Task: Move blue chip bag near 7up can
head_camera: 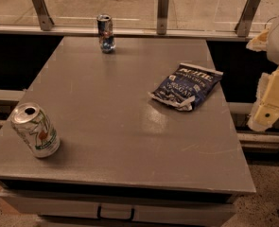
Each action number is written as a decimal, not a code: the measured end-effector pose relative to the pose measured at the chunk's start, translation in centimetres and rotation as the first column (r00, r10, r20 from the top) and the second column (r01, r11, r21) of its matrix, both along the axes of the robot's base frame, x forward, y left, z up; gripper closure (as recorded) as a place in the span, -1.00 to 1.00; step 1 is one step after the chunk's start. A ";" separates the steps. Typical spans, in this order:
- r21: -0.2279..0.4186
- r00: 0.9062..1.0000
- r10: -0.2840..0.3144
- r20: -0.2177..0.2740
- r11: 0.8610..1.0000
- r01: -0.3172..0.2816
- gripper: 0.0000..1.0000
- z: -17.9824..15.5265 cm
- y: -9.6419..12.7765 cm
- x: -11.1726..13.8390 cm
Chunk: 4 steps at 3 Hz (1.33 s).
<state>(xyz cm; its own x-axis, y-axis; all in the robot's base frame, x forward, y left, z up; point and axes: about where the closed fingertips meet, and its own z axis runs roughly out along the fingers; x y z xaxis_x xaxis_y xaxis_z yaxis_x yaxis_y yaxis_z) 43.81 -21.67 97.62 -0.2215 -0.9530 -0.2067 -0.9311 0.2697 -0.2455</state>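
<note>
The blue chip bag (186, 87) lies flat on the right side of the grey table (125, 126), crinkled navy foil with white lettering. The 7up can (35, 129) stands upright near the table's front left corner, white-silver with green and red markings and an open silver top. My gripper (267, 109) hangs off the table's right edge, to the right of the bag and apart from it, with nothing seen in it.
A slimmer blue and silver can (105, 33) stands at the table's far edge, left of centre. A rail with metal posts (163, 6) runs behind the table. A drawer handle (116, 213) shows below the front edge.
</note>
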 end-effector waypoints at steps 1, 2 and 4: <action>0.000 1.000 0.000 0.000 1.000 0.000 -1.00 0.0 0.0 0.0; 0.047 0.999 0.040 0.007 0.998 -0.040 -1.00 -1.4 0.6 2.2; 0.216 0.996 0.080 0.025 0.973 -0.083 -1.00 -7.8 3.1 11.2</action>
<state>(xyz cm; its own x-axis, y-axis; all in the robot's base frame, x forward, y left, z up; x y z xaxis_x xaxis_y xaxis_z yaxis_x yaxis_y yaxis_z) 55.06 -18.55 89.81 -0.1396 -0.9000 -0.4129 -0.9485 0.2413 -0.2051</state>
